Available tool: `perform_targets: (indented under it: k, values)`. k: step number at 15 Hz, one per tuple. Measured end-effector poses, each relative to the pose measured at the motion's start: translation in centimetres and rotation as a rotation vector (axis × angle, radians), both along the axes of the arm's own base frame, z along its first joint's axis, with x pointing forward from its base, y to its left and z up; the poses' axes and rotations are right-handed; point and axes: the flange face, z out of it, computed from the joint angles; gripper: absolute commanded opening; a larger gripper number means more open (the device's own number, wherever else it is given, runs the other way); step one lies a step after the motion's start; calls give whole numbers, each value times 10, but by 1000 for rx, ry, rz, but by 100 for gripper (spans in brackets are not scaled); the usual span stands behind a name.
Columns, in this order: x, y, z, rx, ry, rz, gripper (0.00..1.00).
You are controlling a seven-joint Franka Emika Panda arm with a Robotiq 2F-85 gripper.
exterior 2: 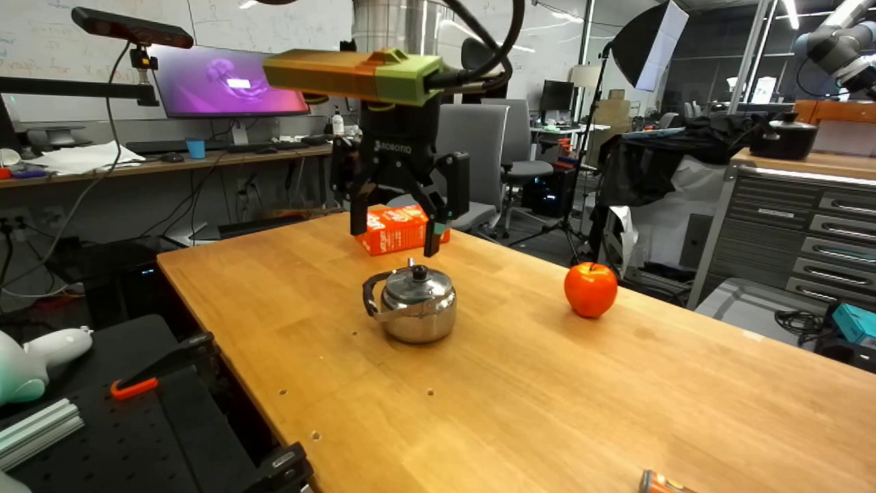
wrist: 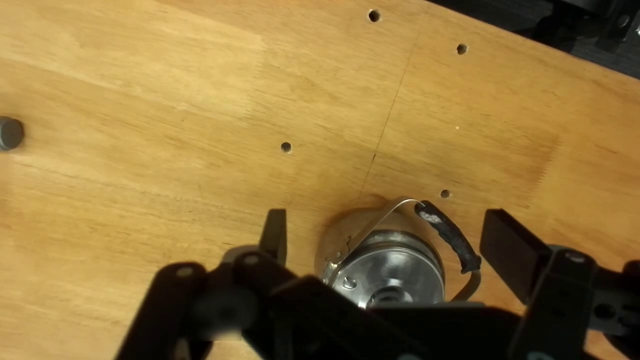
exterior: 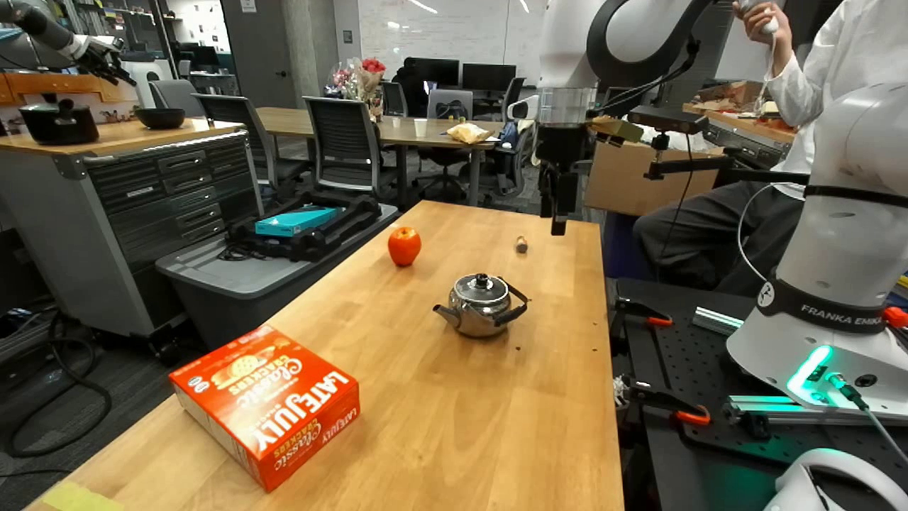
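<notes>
A small silver kettle [exterior: 477, 316] with a glossy lid and a black-gripped handle stands upright on the wooden table [exterior 2: 520, 383]. Its handle [wrist: 447, 235] leans over to one side. My gripper [exterior 2: 395, 234] hangs above the table, pointing down, its fingers wide apart with nothing between them. From the wrist camera, the kettle [wrist: 395, 270] shows below, between the two fingers, and its lower part is hidden behind the gripper body. Neither finger appears to touch it. In an exterior view the raised gripper [exterior: 558, 213] is seen edge-on.
A red-orange apple [exterior: 404, 246] sits near the table edge opposite the robot base. A red cracker box [exterior: 269, 404] lies flat at one end. A short cylindrical object [exterior: 521, 245] lies toward the opposite end. Clamps [exterior 2: 157, 373] and the robot's mounting plate border the table.
</notes>
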Motion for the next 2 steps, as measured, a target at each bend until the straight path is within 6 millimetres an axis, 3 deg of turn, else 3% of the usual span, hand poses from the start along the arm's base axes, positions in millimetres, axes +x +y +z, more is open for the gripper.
perform_targets:
  k: [2]
  values:
    - [0, 0, 0, 0, 0, 0, 100]
